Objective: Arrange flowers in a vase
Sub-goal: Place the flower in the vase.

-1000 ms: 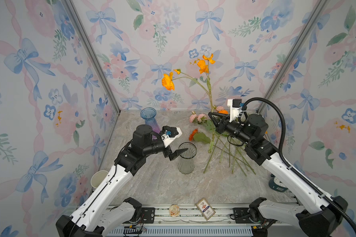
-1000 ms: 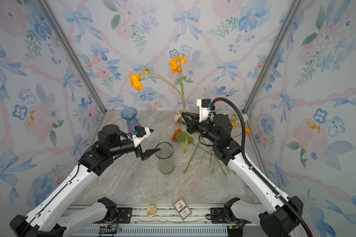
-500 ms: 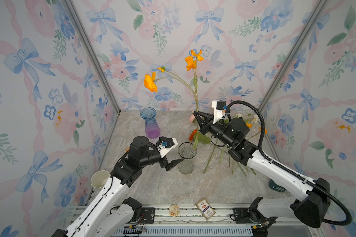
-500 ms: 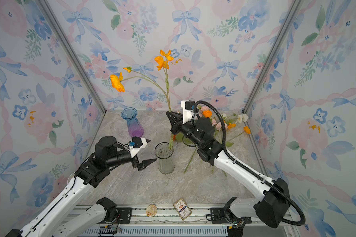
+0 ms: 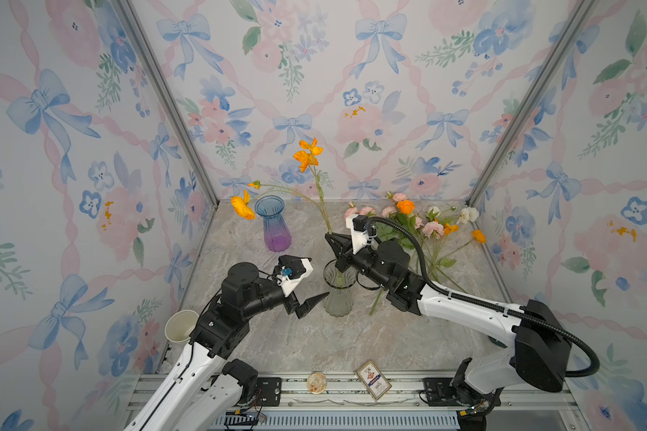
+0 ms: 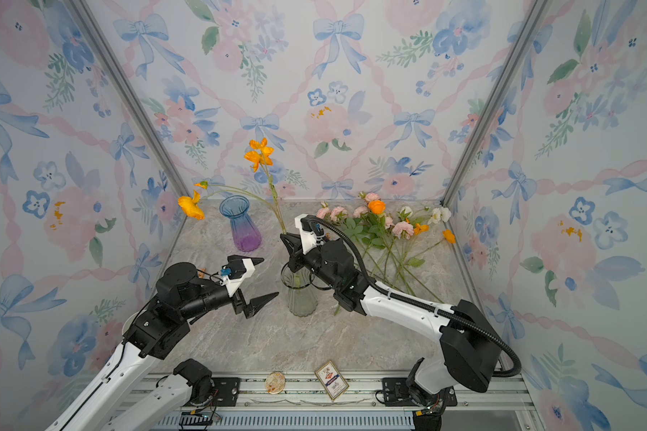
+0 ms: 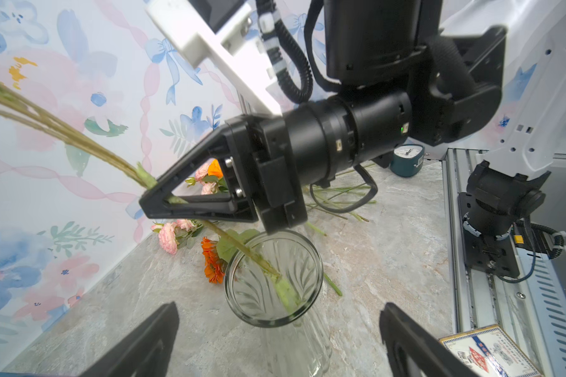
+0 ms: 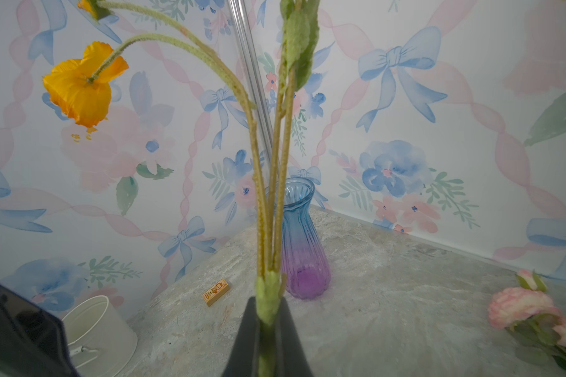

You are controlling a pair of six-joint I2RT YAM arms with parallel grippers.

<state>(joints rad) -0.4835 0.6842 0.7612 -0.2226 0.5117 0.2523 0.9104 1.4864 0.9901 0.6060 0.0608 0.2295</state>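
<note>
Now right hand [image 5: 330,237] clamps poppy stem [image 5: 322,203], tip inside clear vase [image 5: 337,298]; left hand [image 5: 318,277] wide, beside vase.

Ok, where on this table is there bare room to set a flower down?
Bare marble lies between the clear glass vase and the front rail, and between the blue-purple vase and the left end effector. Crowded: the back right corner, where loose flowers lie, their stems fanning toward the clear glass vase.

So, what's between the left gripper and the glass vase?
Nothing but bare table, as the left wrist view shows; the open left gripper faces the glass vase directly.
</note>
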